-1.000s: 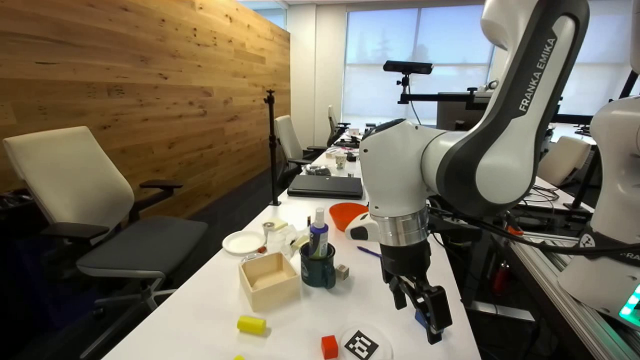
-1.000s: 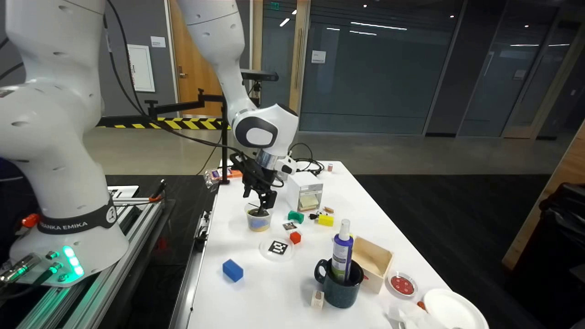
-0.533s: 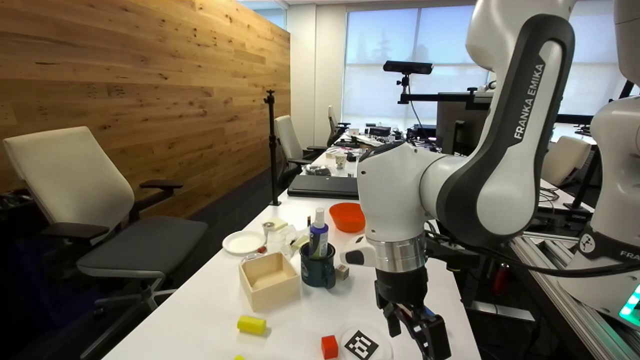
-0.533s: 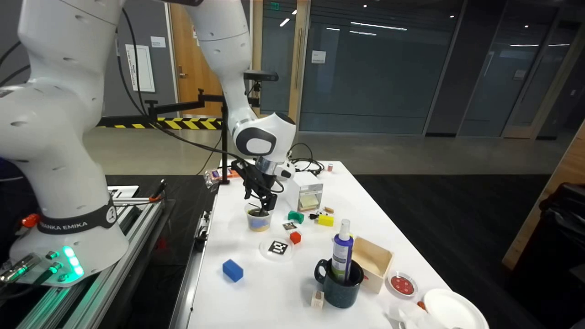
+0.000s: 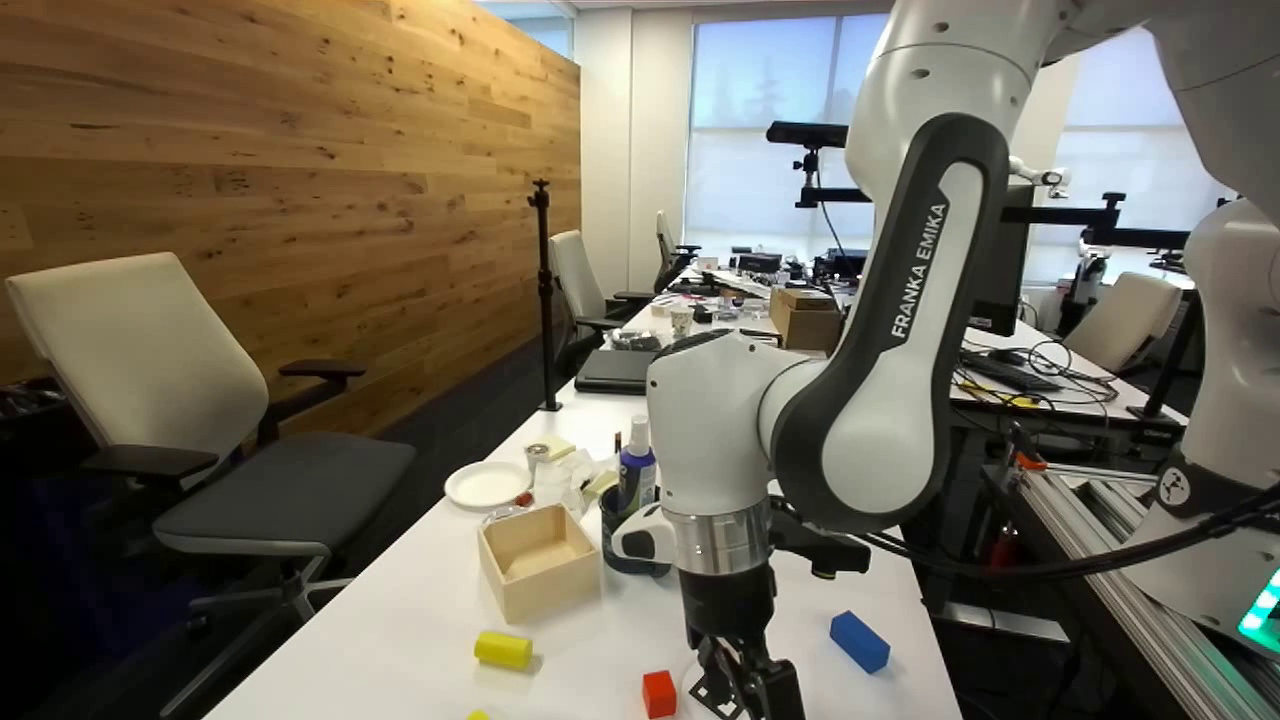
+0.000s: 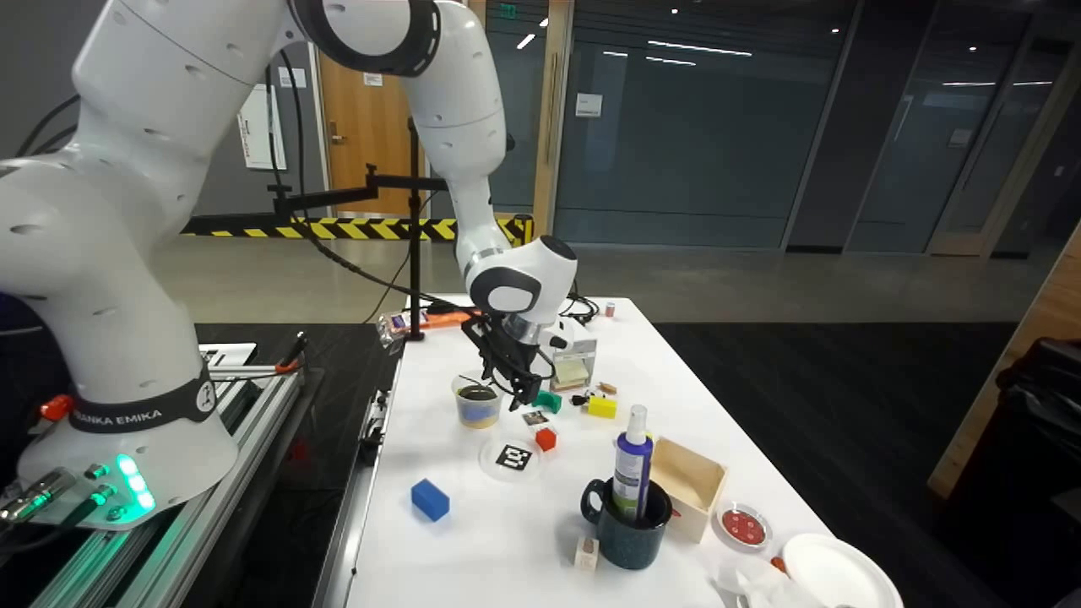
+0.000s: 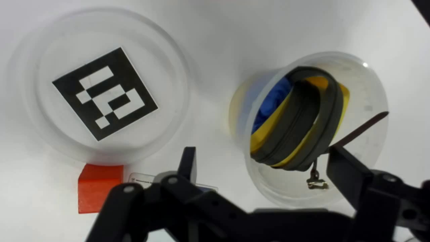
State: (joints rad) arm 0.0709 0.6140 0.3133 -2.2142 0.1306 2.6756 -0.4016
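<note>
Above a smooth white table (image 6: 490, 557) hangs a matte black two-fingered gripper (image 7: 263, 168), spread wide. In the wrist view one finger overlaps a round, translucent plastic tub (image 7: 366, 90) standing on the table near a flat, clear plastic disc (image 7: 151, 50). The tub holds a curved, dark-grey and yellow fabric-like item (image 7: 299, 124). Within the disc's outline lies a square, black-and-white patterned marker (image 7: 104, 94); just beside the rim sits a flat-faced red block (image 7: 97, 189).
</note>
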